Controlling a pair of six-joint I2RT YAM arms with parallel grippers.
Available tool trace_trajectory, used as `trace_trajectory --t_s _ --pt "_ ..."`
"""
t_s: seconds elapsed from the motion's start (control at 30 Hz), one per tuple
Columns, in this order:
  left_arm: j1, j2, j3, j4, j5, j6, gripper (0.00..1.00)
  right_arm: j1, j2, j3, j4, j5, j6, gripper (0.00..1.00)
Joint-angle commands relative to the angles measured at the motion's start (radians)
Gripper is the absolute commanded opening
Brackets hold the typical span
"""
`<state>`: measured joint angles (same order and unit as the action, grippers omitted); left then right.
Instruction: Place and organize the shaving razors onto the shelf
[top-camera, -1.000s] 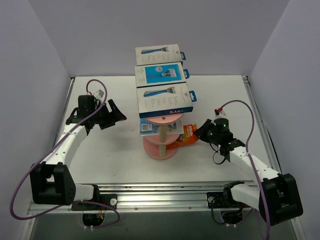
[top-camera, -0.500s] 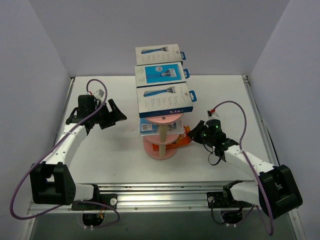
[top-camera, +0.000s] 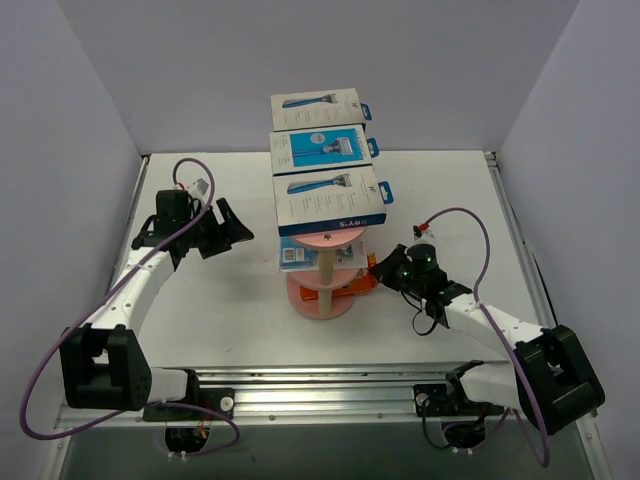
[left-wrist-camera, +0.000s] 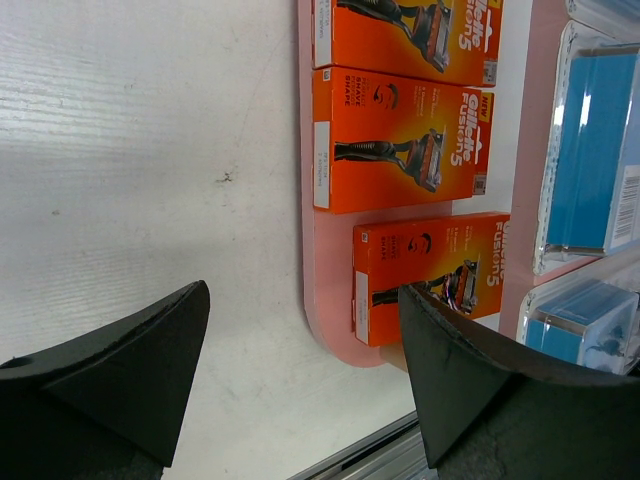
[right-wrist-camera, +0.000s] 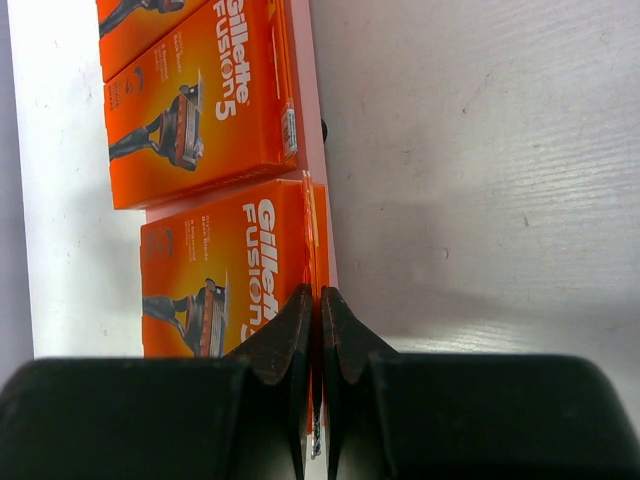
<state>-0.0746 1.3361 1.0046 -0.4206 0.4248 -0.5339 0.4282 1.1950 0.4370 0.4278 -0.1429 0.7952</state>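
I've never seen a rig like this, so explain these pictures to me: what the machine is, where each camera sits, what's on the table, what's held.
These are two white robot arms bolted at the near edge of a table, each ending in a two-finger tool. The wide picture looks down from above and behind them; the other two come from a camera on each wrist. On the table stands a pink tiered shelf. Three Harry's razor boxes lie along its top; clear blister packs and orange Gillette Fusion5 packs sit lower down. The left tool hangs open beside the shelf, holding nothing. The right tool is shut on the thin edge of one orange pack at the lowest tier.
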Motion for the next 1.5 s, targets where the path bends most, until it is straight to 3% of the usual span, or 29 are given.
trace_trajectory --t_s 0.0,1.47 --pt "0.007 -0.006 -0.008 0.045 0.019 0.012 0.85 0.020 0.012 -0.009 0.069 0.042 0.025 0.00" --pt "0.007 -0.011 -0.011 0.048 0.026 0.009 0.85 0.133 0.164 -0.006 0.213 0.123 0.116 0.00"
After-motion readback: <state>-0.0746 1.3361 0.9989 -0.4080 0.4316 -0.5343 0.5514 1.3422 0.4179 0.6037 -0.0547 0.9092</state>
